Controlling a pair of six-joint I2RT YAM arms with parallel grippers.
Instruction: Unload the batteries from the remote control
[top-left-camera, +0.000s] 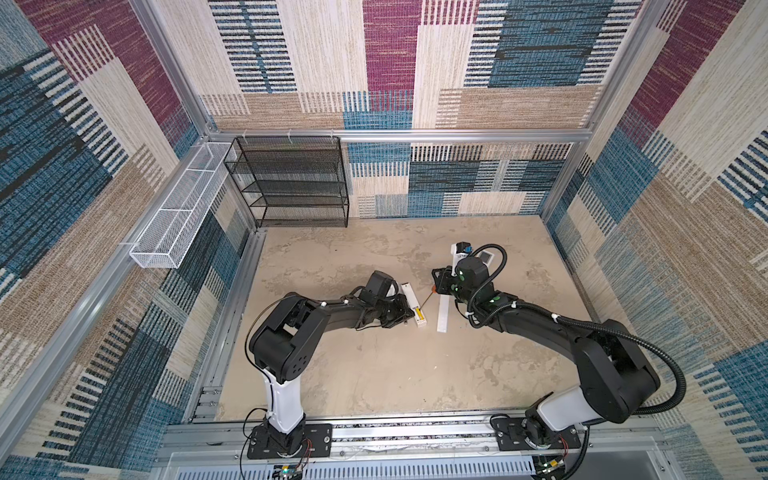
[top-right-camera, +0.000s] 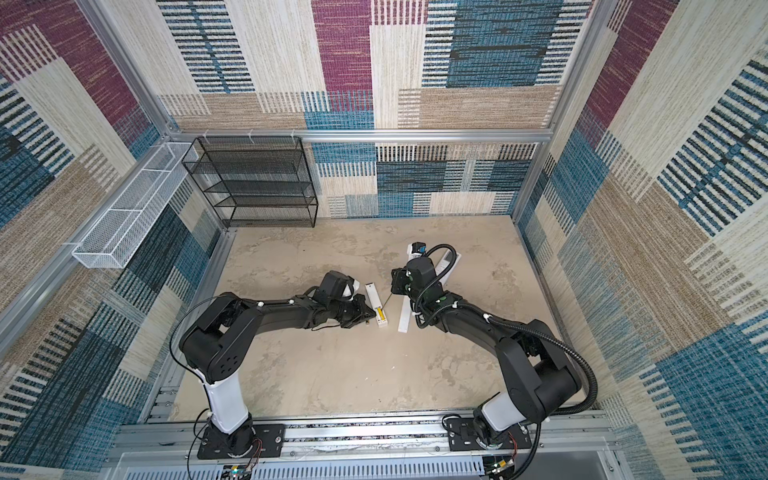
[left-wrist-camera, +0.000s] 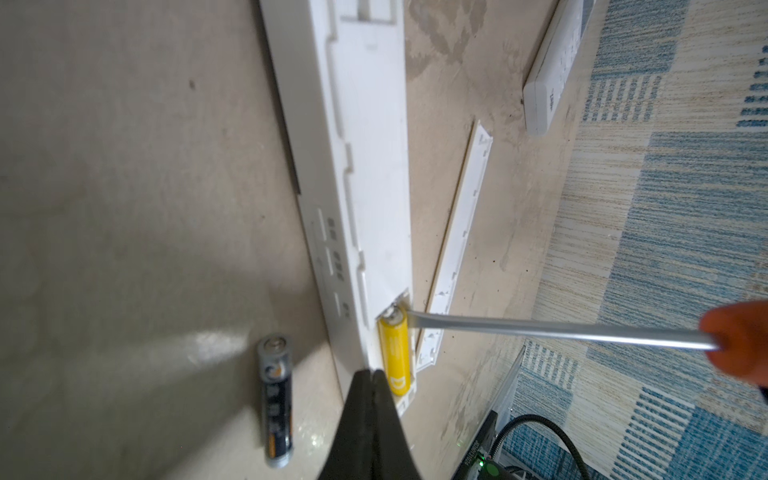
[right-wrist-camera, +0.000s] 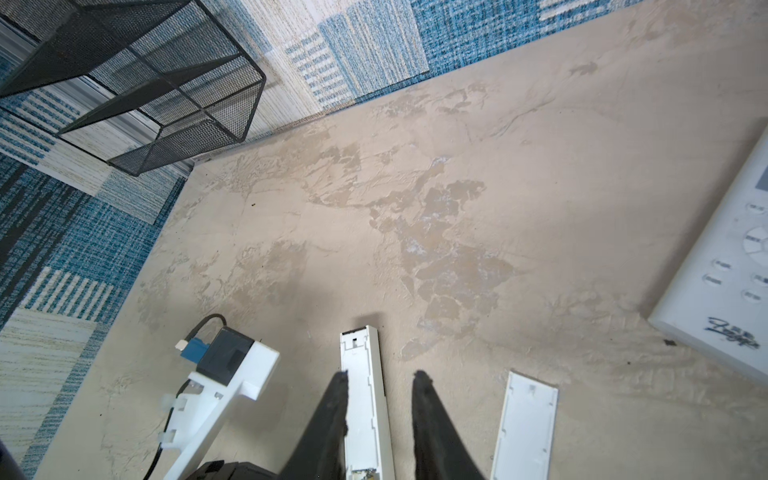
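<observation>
The white remote control lies back-up mid-table, its battery bay open. A yellow battery sits in the bay. A dark battery lies loose on the table beside the remote. My left gripper is shut, tips resting on the remote's end next to the yellow battery. My right gripper holds an orange-handled screwdriver; its blade touches the yellow battery's end. In the right wrist view the screwdriver is out of sight.
The detached white battery cover lies right of the remote. A second white remote lies further back right. A black mesh shelf and a white wire basket stand at the back left.
</observation>
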